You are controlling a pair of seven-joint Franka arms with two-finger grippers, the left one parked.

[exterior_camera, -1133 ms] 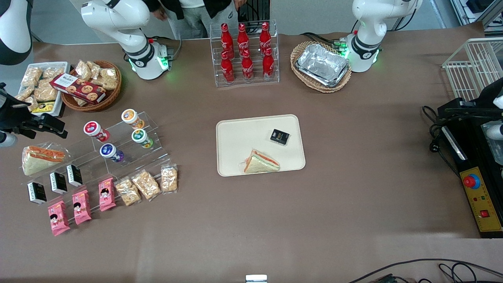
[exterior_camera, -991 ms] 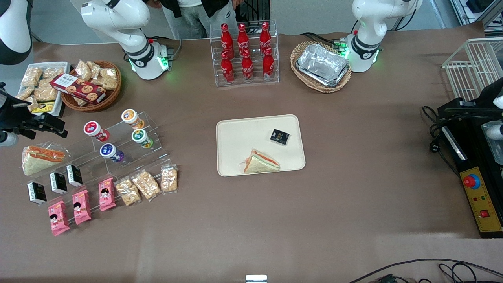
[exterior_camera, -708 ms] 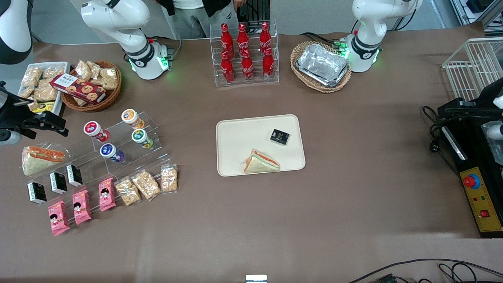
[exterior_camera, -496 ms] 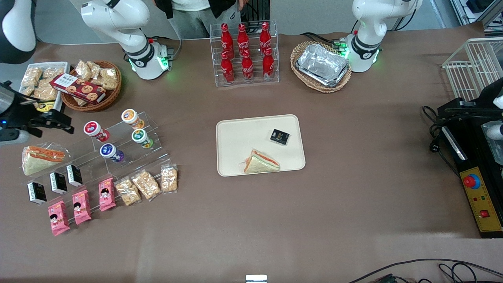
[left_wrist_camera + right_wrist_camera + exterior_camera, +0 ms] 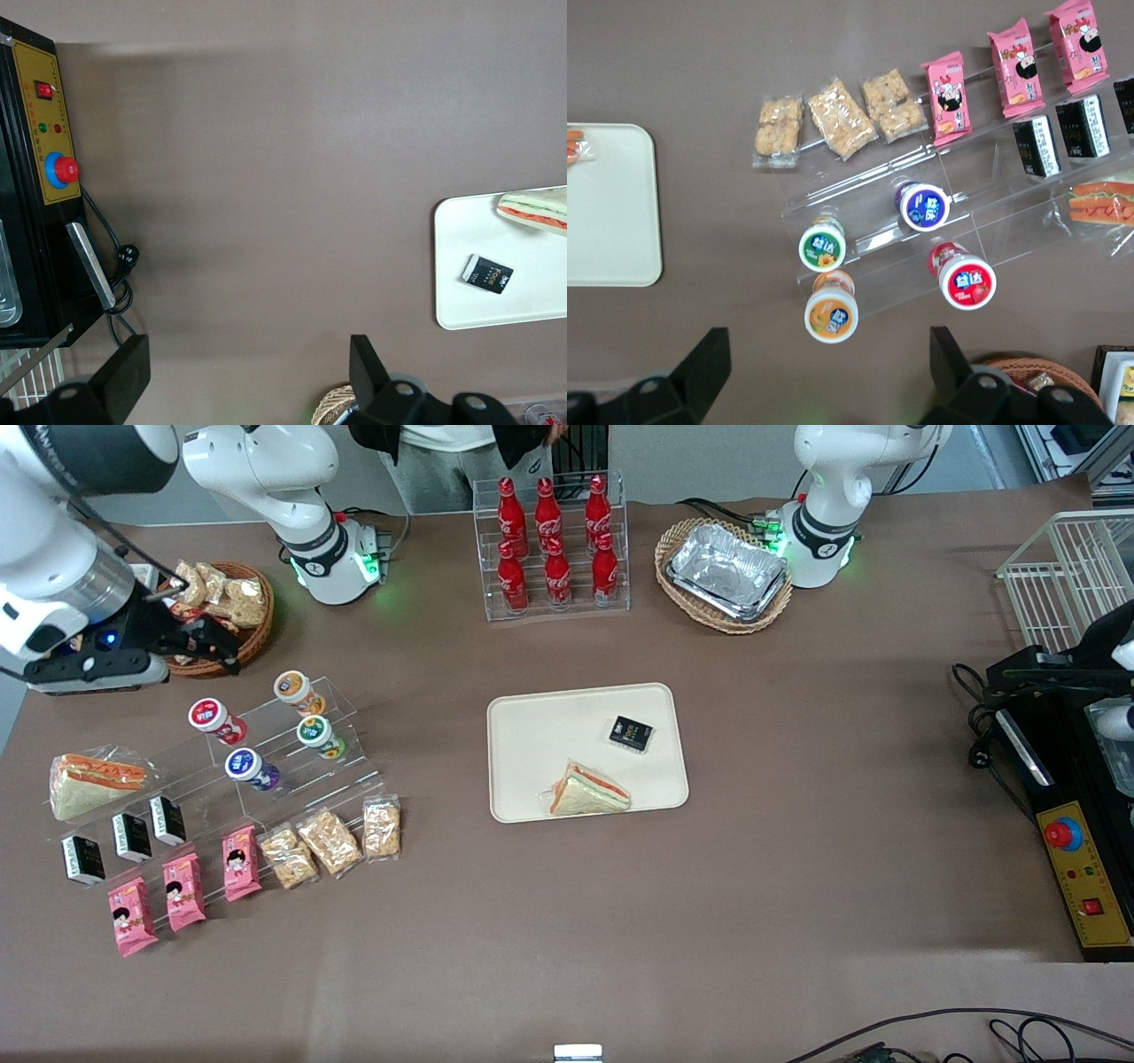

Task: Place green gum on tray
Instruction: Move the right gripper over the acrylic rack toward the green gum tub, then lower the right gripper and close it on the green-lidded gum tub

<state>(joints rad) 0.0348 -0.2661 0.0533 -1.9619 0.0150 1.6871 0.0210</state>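
The green gum [image 5: 315,734] stands on a clear stepped stand with its green-rimmed white lid up; it also shows in the right wrist view [image 5: 822,247]. The cream tray [image 5: 532,731] lies mid-table and holds a sandwich [image 5: 590,790] and a small black packet [image 5: 631,732]; the tray's corner shows in the right wrist view [image 5: 611,208] and its edge in the left wrist view [image 5: 532,301]. My right gripper [image 5: 202,639] is open and empty. It hovers over the edge of a wicker snack basket, farther from the front camera than the gum. In the right wrist view [image 5: 828,372] its fingers stand wide apart.
On the stand beside the green gum are an orange-lidded canister [image 5: 292,687], a red one [image 5: 209,715] and a purple one [image 5: 244,766]. Snack packets [image 5: 330,841] lie nearer the camera. The wicker snack basket [image 5: 232,615], a cola rack [image 5: 549,540] and foil trays [image 5: 726,571] stand farther back.
My right arm has swung in from the table's end, from beside the sandwich pack to over the snack basket's edge. Nothing on the table has moved.
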